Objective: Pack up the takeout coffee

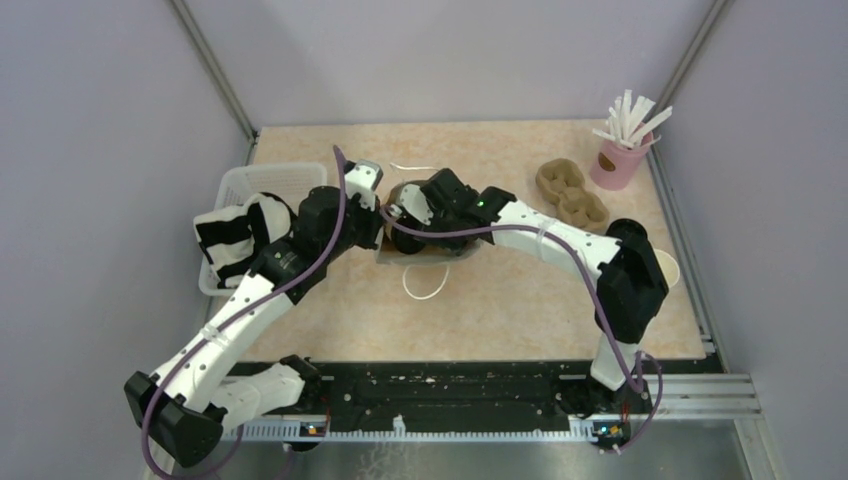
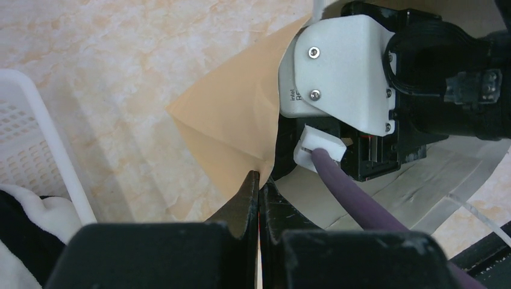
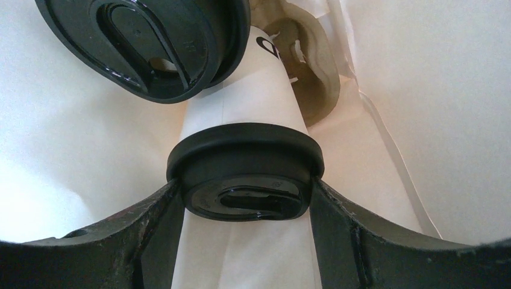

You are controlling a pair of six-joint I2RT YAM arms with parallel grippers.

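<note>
The brown paper bag (image 1: 432,254) lies mid-table with its mouth open. My left gripper (image 2: 259,180) is shut on the bag's edge (image 2: 235,120), and it also shows in the top view (image 1: 370,195). My right gripper (image 3: 244,201) reaches inside the bag and is shut on a takeout coffee (image 3: 244,168), a white cup with a black lid, the fingers pressing the lid's two sides. A second lidded coffee (image 3: 150,42) rests in the bag beside a cardboard carrier (image 3: 313,72). From above, one cup's black lid shows beside the right gripper (image 1: 408,215).
A white basket (image 1: 275,180) with a black-and-white striped cloth (image 1: 235,240) stands at the left. A loose cardboard carrier (image 1: 572,192), a pink cup of straws (image 1: 620,160) and a lidless white cup (image 1: 668,268) stand at the right. A white loop (image 1: 425,283) lies before the bag.
</note>
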